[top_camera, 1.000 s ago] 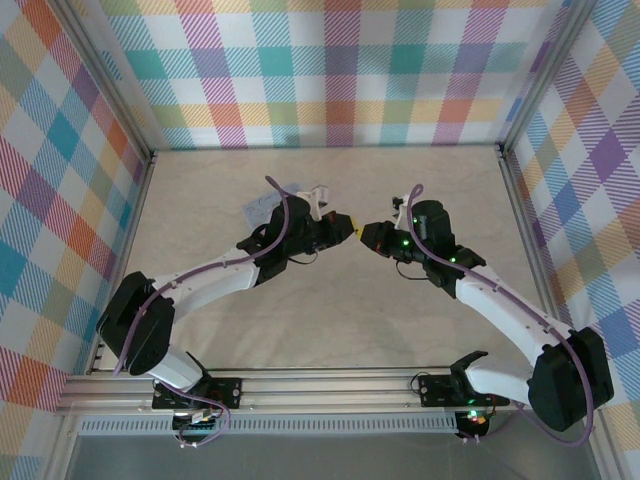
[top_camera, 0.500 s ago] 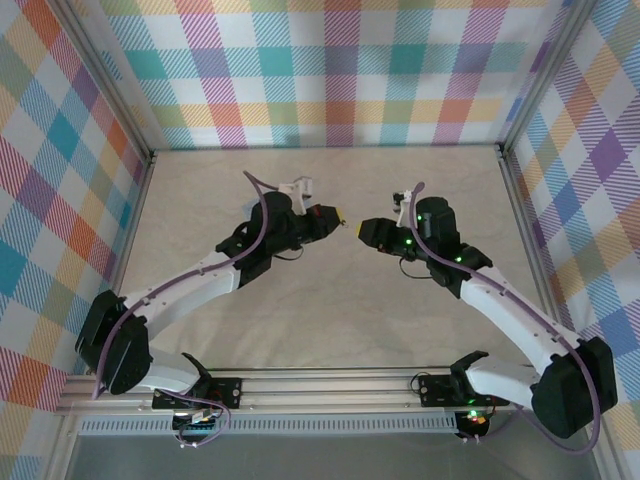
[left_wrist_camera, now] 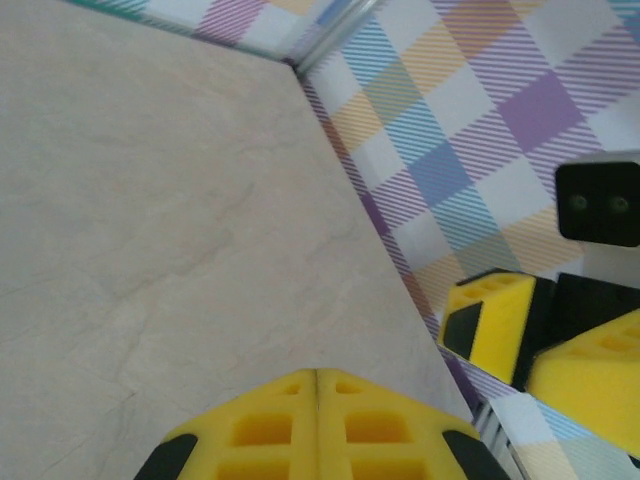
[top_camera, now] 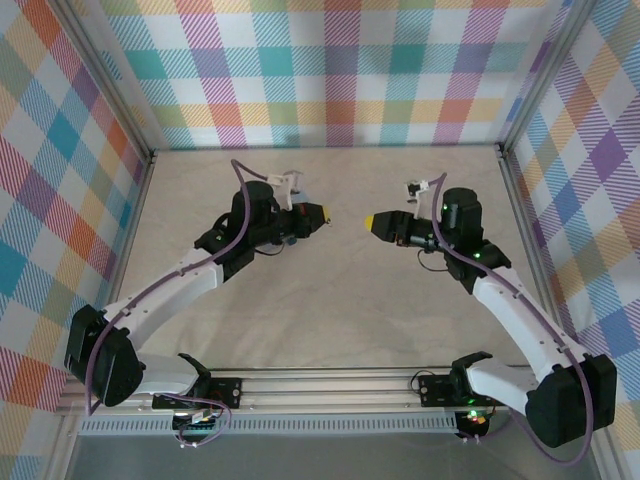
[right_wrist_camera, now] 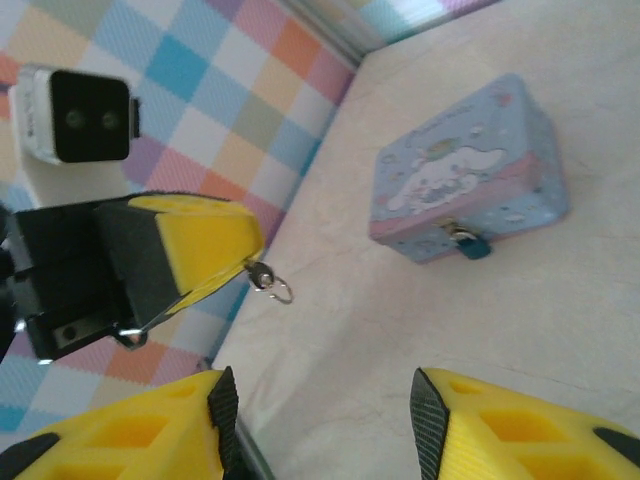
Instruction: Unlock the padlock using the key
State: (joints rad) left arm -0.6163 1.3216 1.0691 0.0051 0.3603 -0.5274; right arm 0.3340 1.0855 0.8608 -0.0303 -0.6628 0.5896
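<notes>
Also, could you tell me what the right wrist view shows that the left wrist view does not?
Right wrist view, not the left: the light-blue tin with the padlock hanging on its side, and the key with its ring poking from the tip of the left gripper. Left wrist view, not the right: the left gripper's own jaws pressed shut, and the right gripper at the frame's right. Both: the pale table, the plaid wall, and the opposite arm's yellow jaws.

Bright, even light; sharp foreground
</notes>
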